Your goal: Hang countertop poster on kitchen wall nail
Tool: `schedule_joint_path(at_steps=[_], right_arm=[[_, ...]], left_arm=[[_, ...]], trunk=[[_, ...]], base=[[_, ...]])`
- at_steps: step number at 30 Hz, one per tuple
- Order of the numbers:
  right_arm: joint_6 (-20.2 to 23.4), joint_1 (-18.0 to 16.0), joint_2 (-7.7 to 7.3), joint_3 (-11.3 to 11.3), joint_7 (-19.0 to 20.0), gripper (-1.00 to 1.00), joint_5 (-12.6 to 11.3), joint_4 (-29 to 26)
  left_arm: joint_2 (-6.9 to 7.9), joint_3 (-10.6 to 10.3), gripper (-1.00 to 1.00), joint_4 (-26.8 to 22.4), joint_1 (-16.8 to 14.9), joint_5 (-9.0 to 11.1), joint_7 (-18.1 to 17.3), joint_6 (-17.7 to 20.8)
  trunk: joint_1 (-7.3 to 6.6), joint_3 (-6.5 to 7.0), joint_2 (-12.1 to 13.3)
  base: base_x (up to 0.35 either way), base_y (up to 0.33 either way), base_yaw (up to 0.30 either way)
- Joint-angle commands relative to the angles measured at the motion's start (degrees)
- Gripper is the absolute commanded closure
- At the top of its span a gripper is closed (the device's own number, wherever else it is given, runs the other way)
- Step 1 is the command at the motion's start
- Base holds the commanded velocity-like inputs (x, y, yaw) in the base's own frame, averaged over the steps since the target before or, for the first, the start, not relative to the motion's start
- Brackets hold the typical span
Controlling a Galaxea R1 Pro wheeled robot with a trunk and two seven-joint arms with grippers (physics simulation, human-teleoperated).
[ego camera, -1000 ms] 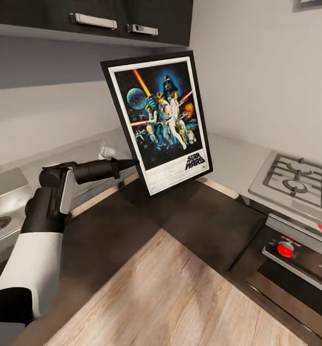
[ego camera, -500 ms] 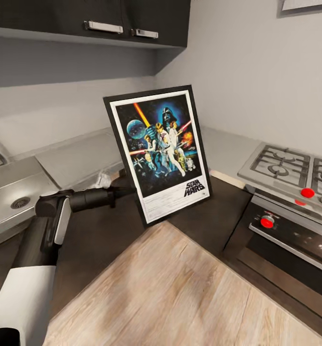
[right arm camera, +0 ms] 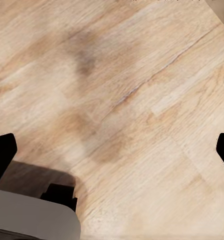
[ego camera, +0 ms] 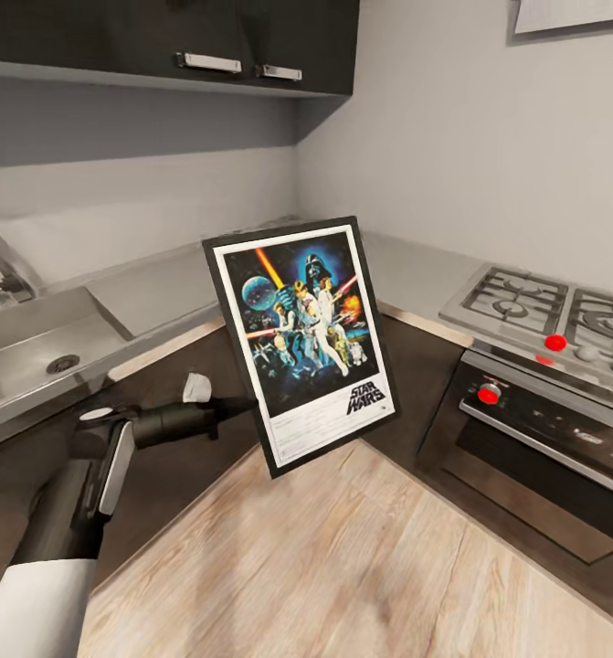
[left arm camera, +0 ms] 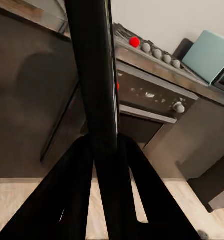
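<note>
We hold the poster (ego camera: pixel 304 343) upright by its left edge, left gripper (ego camera: pixel 242 405) clamped on it (long axis near-vertical); right gripper's fingertips spread wide.

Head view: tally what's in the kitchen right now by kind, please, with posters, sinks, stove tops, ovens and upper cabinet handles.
Posters: 1, the poster, clamped in the left gripper
Sinks: 1, the sink
Stove tops: 1, the stove top
Ovens: 1, the oven
Cabinet handles: 2, one handle and another handle
Total: 6
</note>
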Motion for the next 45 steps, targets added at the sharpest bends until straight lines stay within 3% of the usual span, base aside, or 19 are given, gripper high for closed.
schedule_joint_path(at_steps=[1, 3, 6, 9, 12, 45], right_arm=[[-0.2, 0.0, -0.09, 0.1, 0.0, -1.00, 0.2, 0.0], [-0.2, 0.0, -0.21, 0.1, 0.0, -1.00, 0.2, 0.0], [-0.2, 0.0, -0.30, 0.1, 0.0, -1.00, 0.2, 0.0], [-0.2, 0.0, -0.33, 0.1, -0.1, -1.00, 0.2, 0.0], [-0.2, 0.0, -0.32, 0.1, -0.1, -1.00, 0.2, 0.0], [-0.2, 0.0, -0.19, 0.1, -0.1, -1.00, 0.2, 0.0]], left_arm=[[-0.02, 0.0, 1.00, 0.5, 0.4, 0.2, -0.1, -0.1], [-0.16, 0.1, 1.00, 2.4, 1.7, 0.3, 0.0, -2.1], [-0.31, 0.1, 1.00, 8.5, 2.8, 0.4, 0.1, -8.8], [-0.33, 0.1, 1.00, 16.5, 3.1, 1.9, 0.1, -14.6], [-0.24, 0.2, 1.00, 20.3, 3.2, 2.9, 0.1, -17.8], [-0.01, 0.5, 1.00, 21.9, 3.3, 3.4, -2.8, -19.1]], trunk=[[-0.01, 0.05, 0.0], [-0.01, 0.23, 0.0], [-0.01, 0.51, 0.0], [-0.01, 0.79, 0.0], [-0.01, 1.08, 0.0], [-0.01, 4.21, 0.0]], base=[[-0.028, 0.000, 0.000], [-0.016, 0.000, 0.000], [-0.006, 0.000, 0.000], [-0.001, 0.000, 0.000], [0.000, 0.000, 0.000], [0.000, 0.000, 0.000]])
